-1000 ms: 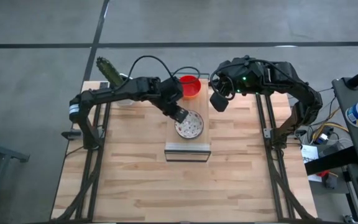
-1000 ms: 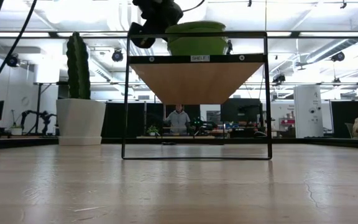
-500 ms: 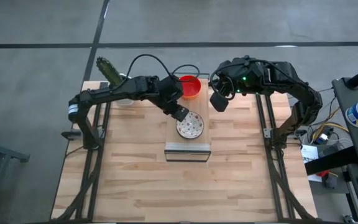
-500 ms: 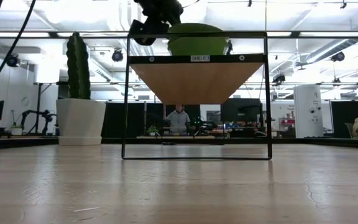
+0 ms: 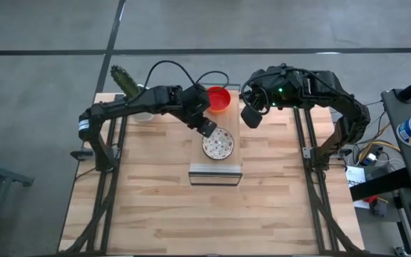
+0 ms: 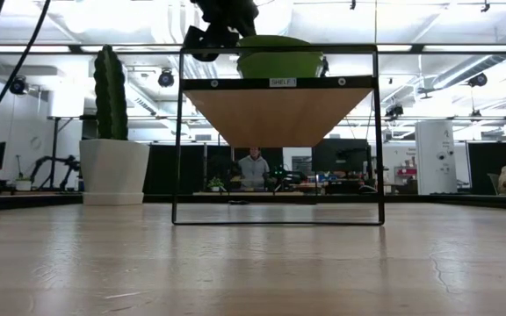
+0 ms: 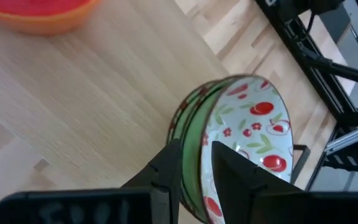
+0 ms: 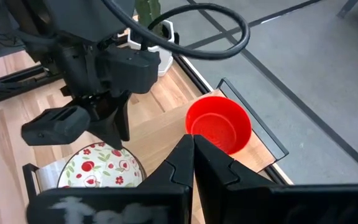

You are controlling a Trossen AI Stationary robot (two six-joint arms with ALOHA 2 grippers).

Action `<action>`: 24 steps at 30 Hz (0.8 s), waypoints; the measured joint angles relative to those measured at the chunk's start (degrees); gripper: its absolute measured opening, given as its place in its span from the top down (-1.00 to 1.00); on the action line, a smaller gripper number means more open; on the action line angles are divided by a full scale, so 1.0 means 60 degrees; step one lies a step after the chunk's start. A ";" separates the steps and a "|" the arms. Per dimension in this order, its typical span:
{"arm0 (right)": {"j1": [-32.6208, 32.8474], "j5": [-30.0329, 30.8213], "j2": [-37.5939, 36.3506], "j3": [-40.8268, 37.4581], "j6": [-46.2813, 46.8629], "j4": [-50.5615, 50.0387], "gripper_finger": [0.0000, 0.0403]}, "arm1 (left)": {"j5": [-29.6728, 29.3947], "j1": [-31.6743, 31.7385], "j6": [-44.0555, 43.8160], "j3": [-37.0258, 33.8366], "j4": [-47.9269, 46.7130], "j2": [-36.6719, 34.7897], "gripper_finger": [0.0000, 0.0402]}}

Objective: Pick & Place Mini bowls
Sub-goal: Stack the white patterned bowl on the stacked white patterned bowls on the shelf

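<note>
From the high view I see my left gripper (image 5: 207, 128) shifted slightly up and to the right of frame compared with a second ago, leaving the patterned bowl (image 5: 218, 143) behind; the bowl now sits about where it was on the shelf (image 5: 215, 171) top. In the low view the bowl's green underside (image 6: 279, 57) has flattened out and settled lower against the shelf's upper bar. The jaws are part open around the bowl's rim.

Overhead, table-level and both close wrist cameras share the shelf (image 5: 216, 151).
</note>
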 joint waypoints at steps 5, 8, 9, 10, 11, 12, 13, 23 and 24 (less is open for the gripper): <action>0.0000 0.0000 0.0004 0.0001 0.0011 -0.0004 0.96 | -0.0160 0.0000 0.0003 0.0158 0.0136 -0.0147 0.60; 0.0000 0.0000 0.0007 0.0004 0.0011 -0.0002 0.96 | 0.0004 -0.0002 0.0002 0.0152 0.0115 -0.0190 0.60; 0.0000 0.0000 0.0012 0.0004 0.0011 0.0000 0.96 | 0.0080 -0.0018 0.0000 0.0143 0.0089 -0.0190 0.60; 0.0000 0.0000 0.0015 0.0004 0.0011 -0.0002 0.96 | 0.0138 -0.0045 -0.0004 0.0135 0.0064 -0.0190 0.60; 0.0000 0.0000 0.0018 0.0004 0.0011 -0.0004 0.96 | 0.0243 -0.0077 -0.0018 0.0132 0.0076 -0.0190 0.60; 0.0000 0.0004 0.0018 0.0004 0.0011 0.0000 0.96 | 0.0373 -0.0120 -0.0044 0.0129 0.0091 -0.0190 0.60; 0.0000 0.0000 0.0018 0.0004 0.0011 -0.0004 0.96 | 0.0436 -0.0170 -0.0035 0.0129 0.0093 -0.0167 0.61; 0.0000 0.0007 0.0025 0.0004 -0.0022 0.0000 0.96 | 0.0079 -0.0229 -0.0091 -0.0116 -0.0085 -0.0102 0.97; 0.0000 0.0007 0.0025 0.0004 -0.0022 0.0000 0.96 | 0.0033 -0.0233 -0.0102 -0.0166 -0.0064 -0.0102 0.97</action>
